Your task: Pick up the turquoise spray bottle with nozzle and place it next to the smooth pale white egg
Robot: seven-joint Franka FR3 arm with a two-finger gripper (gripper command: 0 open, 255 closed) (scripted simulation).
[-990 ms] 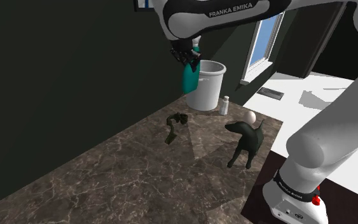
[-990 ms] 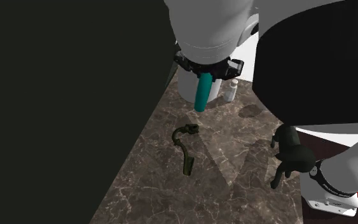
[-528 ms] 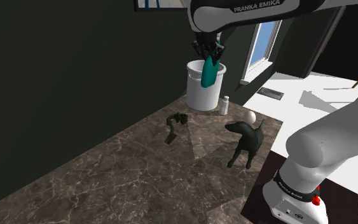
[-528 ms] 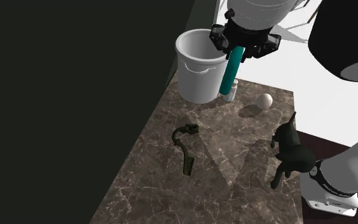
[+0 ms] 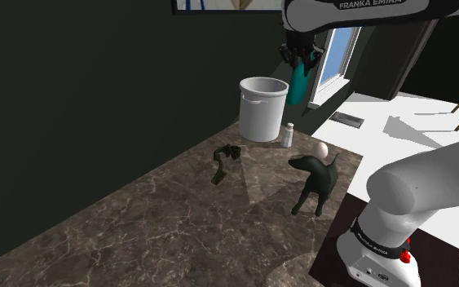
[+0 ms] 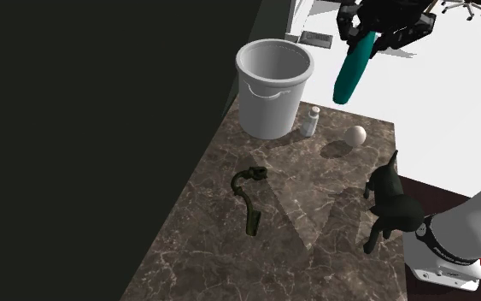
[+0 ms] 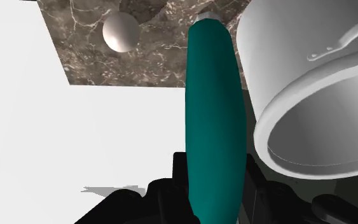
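My claw [image 6: 384,21] clamps the bottle [image 6: 350,73], tilted, high off the counter [image 6: 315,197]. Risk going down: it lands crooked and topples, sets the egg [image 6: 357,134] rolling, or clips the bucket [image 6: 268,109].

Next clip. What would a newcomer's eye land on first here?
The teal bottle, clasped in the black gripper, hangs high in the air near the big white bucket. On the dark marble counter sit the pale egg and, close by it, a black dog figure.
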